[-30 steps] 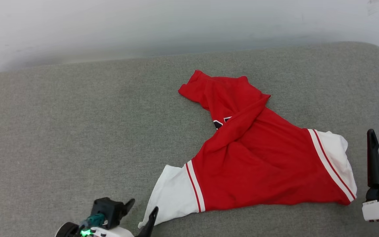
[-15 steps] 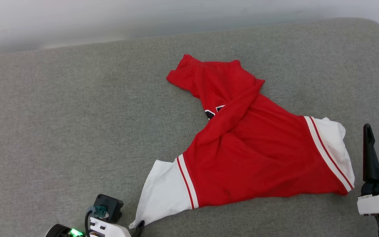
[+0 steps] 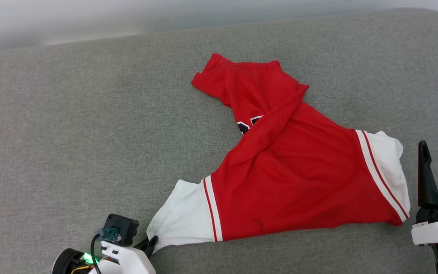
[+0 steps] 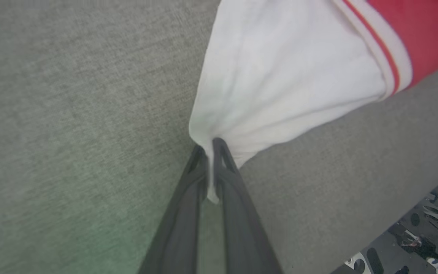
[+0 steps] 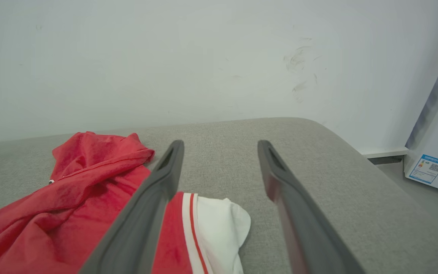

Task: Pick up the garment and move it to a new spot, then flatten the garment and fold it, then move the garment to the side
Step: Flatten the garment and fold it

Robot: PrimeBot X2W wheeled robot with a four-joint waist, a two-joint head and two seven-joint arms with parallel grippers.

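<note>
— Left claw point(image 4: 208, 147) has just shut on the near corner of the white sleeve point(image 4: 280, 76). A second ago it stood wide open beside that corner, touching nothing.
— Does it really have cloth?
— Yes. In the left wrist view a pinch of white sticks out between the two fingers, and creases fan out from the tips. In the head view the sleeve's corner is gathered to a point at the claw.
— And the shirt point(image 3: 291, 179) itself?
— Crumpled on the grey cushion point(image 3: 70, 133), right of the middle. Its red body is twisted across itself, and a bit of black lettering peeps out under the fold. None of it looks lifted. The head camera has tipped since then, so the shirt's shift in that view is mostly the camera's.
— Right claw point(image 5: 221, 144)?
— Open and empty, just beside the other sleeve point(image 3: 388, 171) at the shirt's right end, not touching it.
— So where does that leave the job?
— At the very start, I'd say: the pick-up now has one hold. One corner alone would likely drag the shirt into a rope, so I'd guess the right claw needs its own grip before any lift. Flattening, folding and moving aside all remain.
</note>
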